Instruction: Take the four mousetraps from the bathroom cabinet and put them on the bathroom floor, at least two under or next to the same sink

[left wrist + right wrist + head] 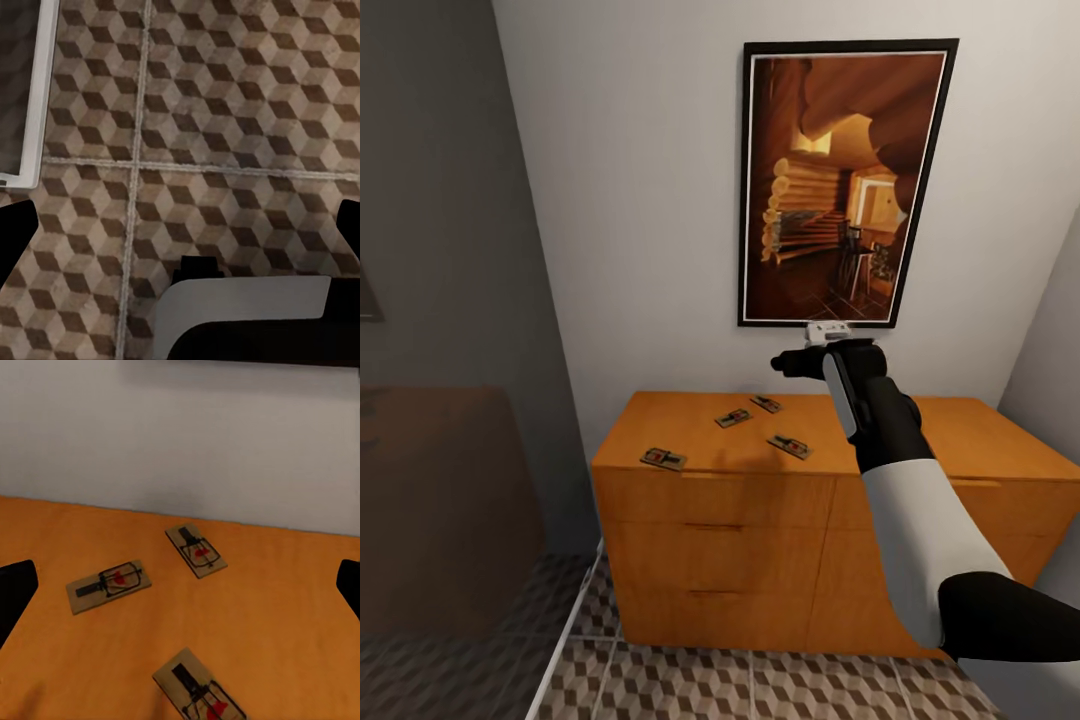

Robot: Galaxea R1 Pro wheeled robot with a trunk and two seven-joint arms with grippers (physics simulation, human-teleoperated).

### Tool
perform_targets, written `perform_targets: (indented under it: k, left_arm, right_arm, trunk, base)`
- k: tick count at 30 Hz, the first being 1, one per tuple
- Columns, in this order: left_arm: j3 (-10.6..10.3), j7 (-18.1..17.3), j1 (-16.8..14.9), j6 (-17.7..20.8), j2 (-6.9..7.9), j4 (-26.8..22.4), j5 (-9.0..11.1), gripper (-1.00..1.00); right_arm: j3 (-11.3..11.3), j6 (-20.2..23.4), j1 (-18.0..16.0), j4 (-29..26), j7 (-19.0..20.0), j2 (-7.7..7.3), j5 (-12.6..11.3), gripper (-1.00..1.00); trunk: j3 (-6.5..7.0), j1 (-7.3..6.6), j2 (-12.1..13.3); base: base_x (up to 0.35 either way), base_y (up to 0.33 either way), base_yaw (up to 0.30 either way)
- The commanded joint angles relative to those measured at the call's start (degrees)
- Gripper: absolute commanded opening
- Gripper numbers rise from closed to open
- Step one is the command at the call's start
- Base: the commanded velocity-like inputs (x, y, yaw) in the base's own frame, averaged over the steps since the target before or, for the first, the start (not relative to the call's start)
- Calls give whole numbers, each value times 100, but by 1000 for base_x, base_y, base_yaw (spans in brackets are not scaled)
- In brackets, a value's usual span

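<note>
A: Four mousetraps are seen on the flat top of the cabinet (710,520) in the head view, none on the bathroom floor (760,690). How are they laid?

B: Each is laid flat, and no two are touching. The front-left mousetrap (663,459) lies near the front edge, its long axis running almost along that edge. The middle mousetrap (733,418) is set on a diagonal. The rear mousetrap (765,404) lies nearest the wall, and the front-right mousetrap (789,446) is turned with its long axis slanting toward the front right.

A: What is added by the right wrist view?

B: Three traps are shown closer there, with dark wire and a red mark on each board. One trap (109,585) is laid nearly along the line between the fingertips; another trap (196,550) is angled toward the white wall; a third trap (199,690) is cut off by the picture's edge.

A: And the tools?

B: The right tool (792,364) is held above the cabinet top, beneath a framed picture (845,180) of a log interior. Its dark fingertips are seen wide apart at the edges of the wrist view, with nothing held between them. In the left wrist view the left tool (180,240) is likewise spread wide and empty, over cube-patterned tiles crossed by pale grout lines, with a white strip (37,97) bordering the tiles.
</note>
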Motion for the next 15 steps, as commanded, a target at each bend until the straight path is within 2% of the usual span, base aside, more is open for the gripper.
perform_targets:
  k: [1, 6, 15]
  left_arm:
    - [13, 1, 3, -6, -1, -5, 2, 100]
    - [13, 0, 3, -7, 0, 5, 2, 100]
    - [13, 0, 3, -7, 0, 8, 2, 100]
  right_arm:
    - [0, -89, -4, 128, 91, -2, 28, 100]
    - [0, -460, -4, 625, 197, -6, 36, 100]
    - [0, -695, -4, 940, 222, -7, 41, 100]
  trunk:
    - [-5, 0, -3]
    - [-5, 0, -3]
    - [-5, 0, -3]
  base:
    - [24, 0, 0]
    - [11, 0, 0]
    - [2, 0, 0]
